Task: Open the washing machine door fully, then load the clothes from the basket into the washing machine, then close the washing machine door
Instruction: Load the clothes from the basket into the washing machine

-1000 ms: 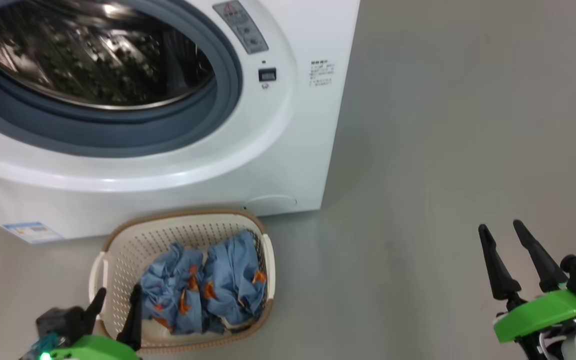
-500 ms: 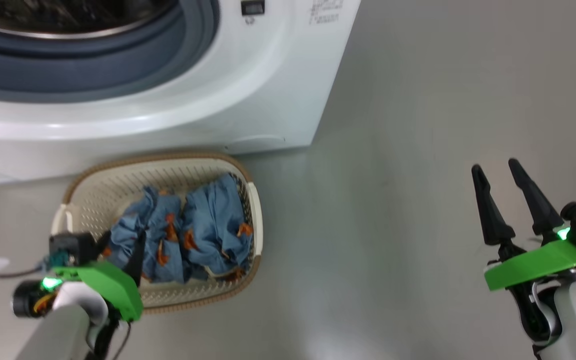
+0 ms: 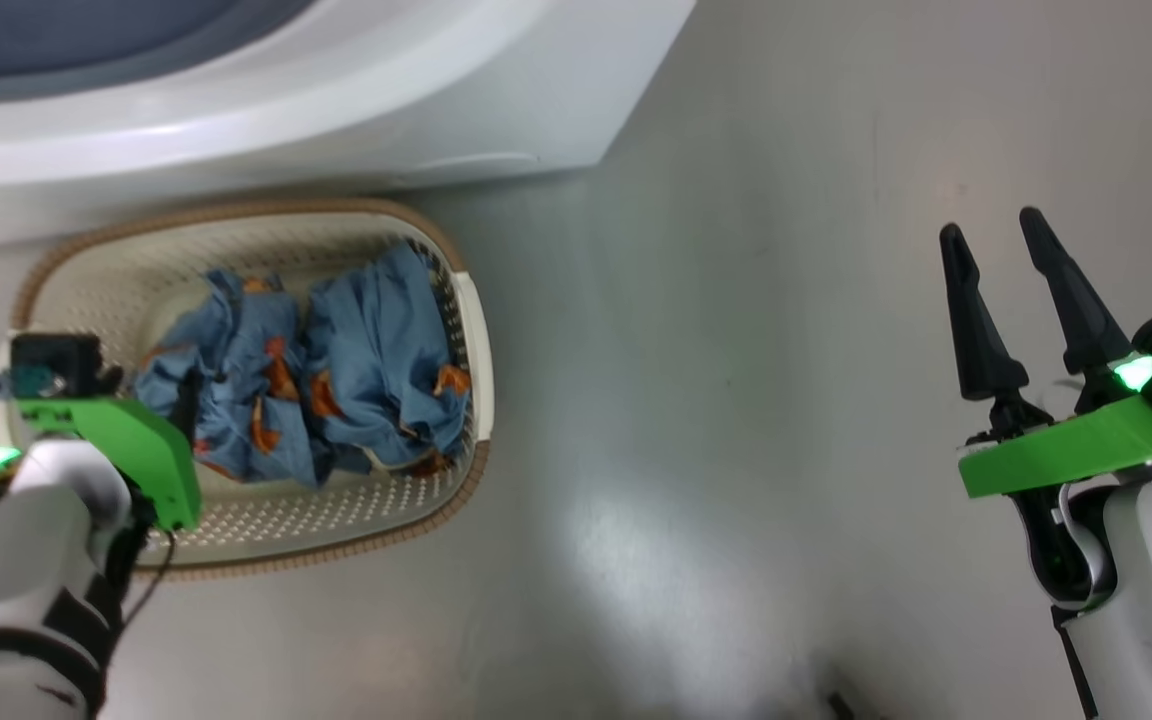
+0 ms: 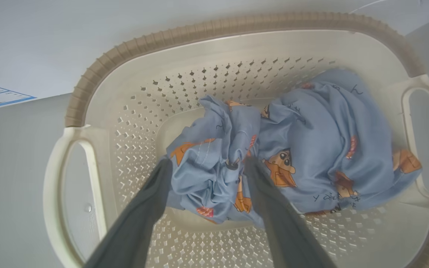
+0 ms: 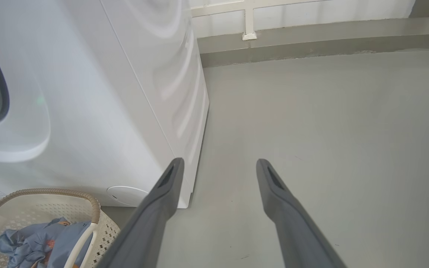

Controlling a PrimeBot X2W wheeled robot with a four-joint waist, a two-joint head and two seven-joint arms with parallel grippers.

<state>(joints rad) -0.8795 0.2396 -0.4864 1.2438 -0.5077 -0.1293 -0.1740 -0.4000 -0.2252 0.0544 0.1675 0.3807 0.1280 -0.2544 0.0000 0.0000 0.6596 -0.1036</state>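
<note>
The basket (image 3: 236,214) stands on the floor (image 3: 736,400) just in front of the washer (image 3: 356,110), with the clothes (image 3: 376,360) inside. The left tool (image 4: 207,167) is spread wide down in the basket, one finger on each side of the left garment (image 4: 209,149). The right tool (image 3: 991,225) is released and empty above the floor, well apart.

The cream perforated basket (image 3: 116,275) with a brown rim sits on the floor (image 3: 736,400), just in front of the white washing machine (image 3: 386,110). 2 crumpled light-blue clothes (image 3: 376,360) (orange prints showing) lie side by side inside it.
</note>
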